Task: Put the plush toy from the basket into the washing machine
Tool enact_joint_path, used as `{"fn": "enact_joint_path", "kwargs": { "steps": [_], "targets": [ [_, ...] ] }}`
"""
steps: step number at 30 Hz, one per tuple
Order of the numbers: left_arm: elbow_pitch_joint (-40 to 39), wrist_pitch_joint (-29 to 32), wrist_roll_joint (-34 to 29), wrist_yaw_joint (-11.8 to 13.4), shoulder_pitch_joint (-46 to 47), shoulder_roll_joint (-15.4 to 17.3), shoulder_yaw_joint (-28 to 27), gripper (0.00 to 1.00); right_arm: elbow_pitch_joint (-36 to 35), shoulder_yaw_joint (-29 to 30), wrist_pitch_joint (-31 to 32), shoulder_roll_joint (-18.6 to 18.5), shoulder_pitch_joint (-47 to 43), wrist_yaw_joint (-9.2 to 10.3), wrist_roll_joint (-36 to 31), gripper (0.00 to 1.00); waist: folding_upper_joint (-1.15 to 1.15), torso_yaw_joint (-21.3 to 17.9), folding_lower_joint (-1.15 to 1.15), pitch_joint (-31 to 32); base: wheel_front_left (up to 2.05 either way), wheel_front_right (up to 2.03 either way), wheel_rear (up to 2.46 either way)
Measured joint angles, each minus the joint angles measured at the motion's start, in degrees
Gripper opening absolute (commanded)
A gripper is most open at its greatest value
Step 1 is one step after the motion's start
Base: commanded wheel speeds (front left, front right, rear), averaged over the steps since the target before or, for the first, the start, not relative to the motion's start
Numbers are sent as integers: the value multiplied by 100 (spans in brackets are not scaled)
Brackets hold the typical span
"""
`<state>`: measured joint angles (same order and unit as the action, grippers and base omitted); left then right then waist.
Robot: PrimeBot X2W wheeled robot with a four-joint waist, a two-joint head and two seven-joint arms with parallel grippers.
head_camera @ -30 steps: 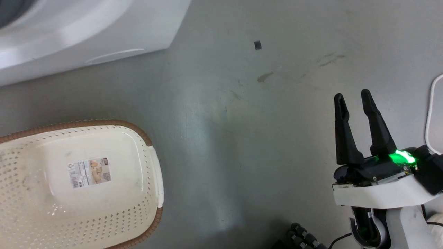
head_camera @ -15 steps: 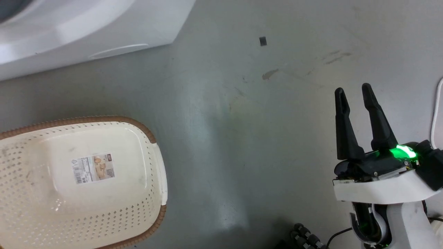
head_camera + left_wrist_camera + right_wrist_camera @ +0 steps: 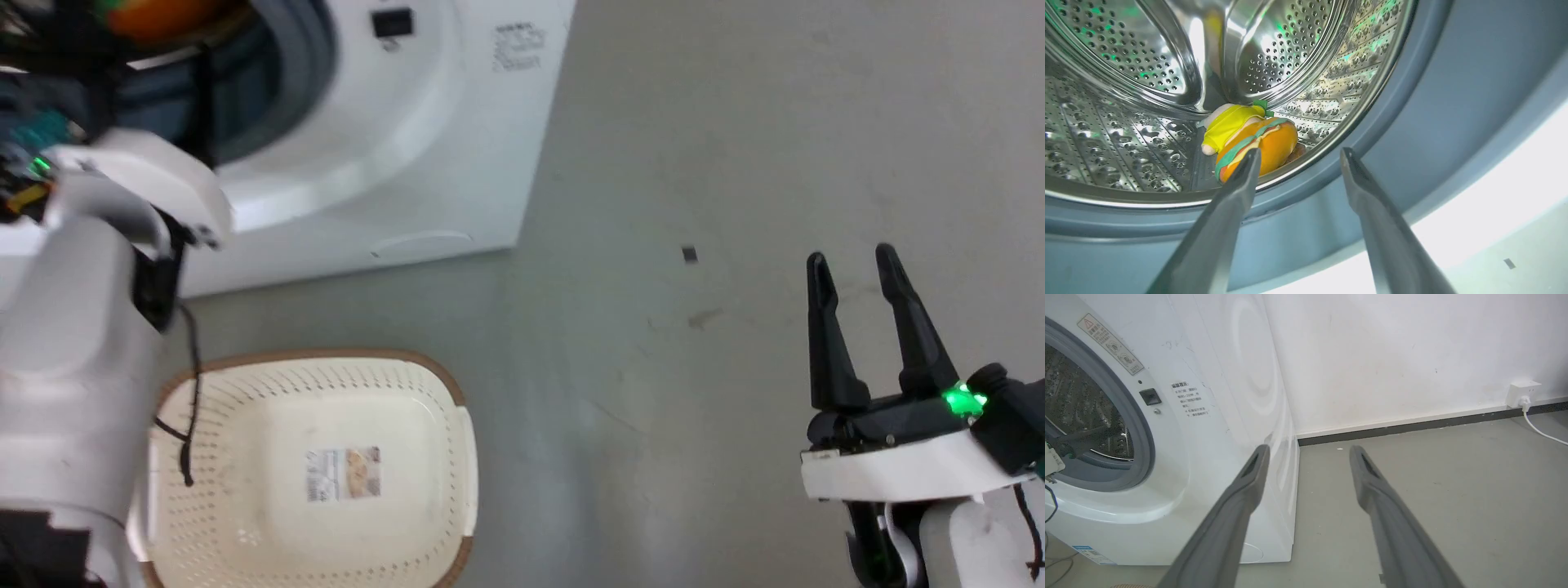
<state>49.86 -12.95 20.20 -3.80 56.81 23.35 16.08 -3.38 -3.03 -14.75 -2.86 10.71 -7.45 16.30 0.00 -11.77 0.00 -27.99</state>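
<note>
The plush toy [image 3: 1249, 139], orange with a green strip and a yellow piece, lies on the steel drum [image 3: 1118, 122] inside the washing machine [image 3: 392, 163]. My left gripper [image 3: 1299, 153] hangs open just inside the grey gasket [image 3: 1412, 122], apart from the toy and holding nothing. In the head view the pale left forearm [image 3: 73, 367] reaches up toward the port. The cream basket [image 3: 326, 359] stands on the floor below the washer, holding only its paper label [image 3: 343, 474]. My right gripper [image 3: 857, 261] stands open over bare floor at the right, with nothing between its fingers [image 3: 1249, 482].
A wall socket [image 3: 1521, 394] with a white cable sits at the skirting, far right. Grey floor [image 3: 653, 408] lies between basket and right gripper. A thin black cable [image 3: 189, 392] hangs from the left arm over the basket's edge.
The head camera has swung up and left, bringing the washer's port and my left arm into the picture. The basket holds no toy in any frame. The right gripper keeps its open pose.
</note>
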Motion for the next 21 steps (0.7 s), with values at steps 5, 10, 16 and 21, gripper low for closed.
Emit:
{"fn": "enact_joint_path", "kwargs": {
  "steps": [5, 10, 16, 21],
  "targets": [
    [-417, -136, 52, 19, -809, -338, 30, 100, 87, 45, 0, 1, -256, 0, -151, 100, 0, 312, 0, 663, 0, 0, 0],
    [-1356, -175, 119, 127, -1885, -677, -63, 100, 136, 93, 0, -1, -570, 0, -234, 100, 0, 641, 0, 1256, 0, 0, 0],
    [-2676, -174, 102, 390, -3333, -905, -326, 100, 186, 88, 0, 0, -895, 0, -325, 100, 0, 991, -1, 1807, 0, 0, 0],
    [-3310, -175, -73, 612, -4295, -1035, -435, 100, 294, 37, 0, 0, -1065, 0, -323, 100, 0, 1180, -1, 2157, 0, 0, 0]
  ]
}}
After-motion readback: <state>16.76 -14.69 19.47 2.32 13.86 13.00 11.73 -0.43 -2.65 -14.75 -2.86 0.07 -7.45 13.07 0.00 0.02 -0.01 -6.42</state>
